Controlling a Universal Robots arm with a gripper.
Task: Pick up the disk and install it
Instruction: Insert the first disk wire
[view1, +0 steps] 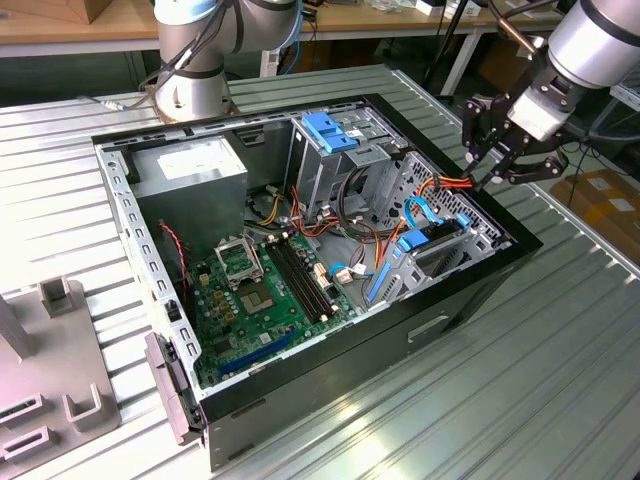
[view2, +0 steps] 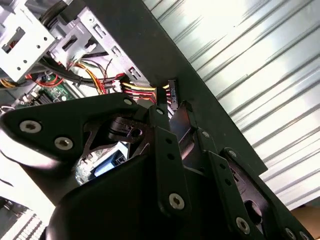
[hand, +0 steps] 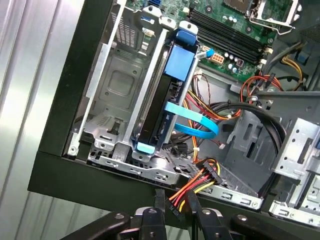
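The disk (hand: 159, 107) stands on edge inside the grey drive cage (hand: 117, 90), framed by its light-blue carrier rail (hand: 178, 64). In the exterior view the disk (view1: 437, 243) sits in the cage at the case's corner on the exterior view's right. My gripper (view1: 482, 178) hangs over the case's black rim beside that cage. In both wrist views its fingers (hand: 159, 197) close around a black power connector (hand: 176, 210) with red, yellow and orange wires. The connector (view2: 171, 92) sticks out past the fingertips (view2: 160, 111).
A flat blue data cable (hand: 192, 124) loops out from the disk's end. The open computer case (view1: 330, 380) holds a green motherboard (view1: 260, 290), a power supply (view1: 190, 168) and a blue latch (view1: 328, 130) on the upper cage. A grey fixture (view1: 55, 375) stands on the ribbed table.
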